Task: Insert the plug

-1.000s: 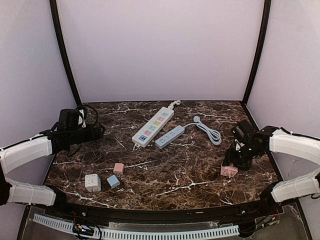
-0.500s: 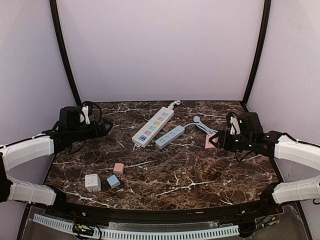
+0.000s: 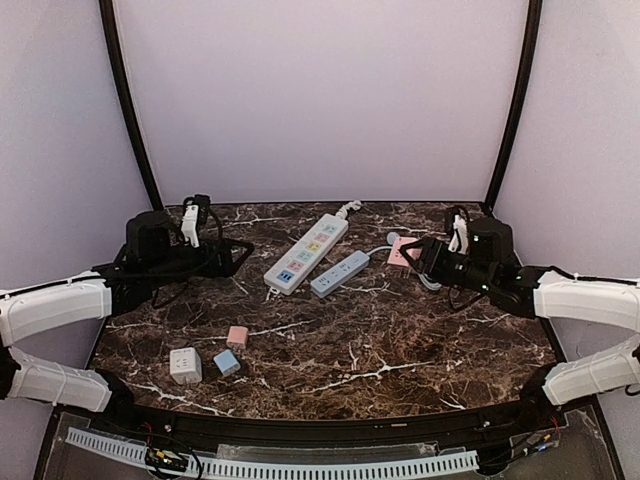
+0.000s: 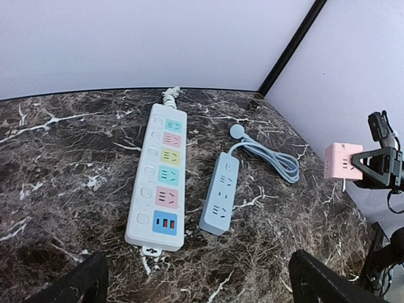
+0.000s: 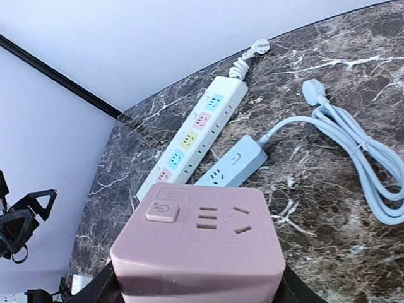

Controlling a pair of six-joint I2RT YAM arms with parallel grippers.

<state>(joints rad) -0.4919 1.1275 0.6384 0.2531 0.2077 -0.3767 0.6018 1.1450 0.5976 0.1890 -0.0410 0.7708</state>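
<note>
My right gripper [image 3: 412,253] is shut on a pink cube plug adapter [image 3: 402,251] and holds it in the air just right of the power strips. The right wrist view shows its socket face and button [image 5: 202,243] between my fingers. A white power strip with coloured sockets [image 3: 306,253] lies at the back centre. A blue-grey power strip [image 3: 340,273] lies beside it, its cable coiled [image 3: 420,262] to the right. My left gripper [image 3: 238,256] is open and empty, left of the white strip [image 4: 163,177]. It looks over both strips and sees the pink cube [image 4: 343,162] at the right.
Three small adapters lie at the front left: a pink cube [image 3: 237,336], a white cube [image 3: 185,365] and a blue cube [image 3: 227,362]. Black frame posts [image 3: 128,110] stand at the back corners. The walls close in on three sides.
My right gripper has lifted the pink cube off the table at the front right and carried it back and left to the strips. My left gripper has reached right, nearer the white strip.
</note>
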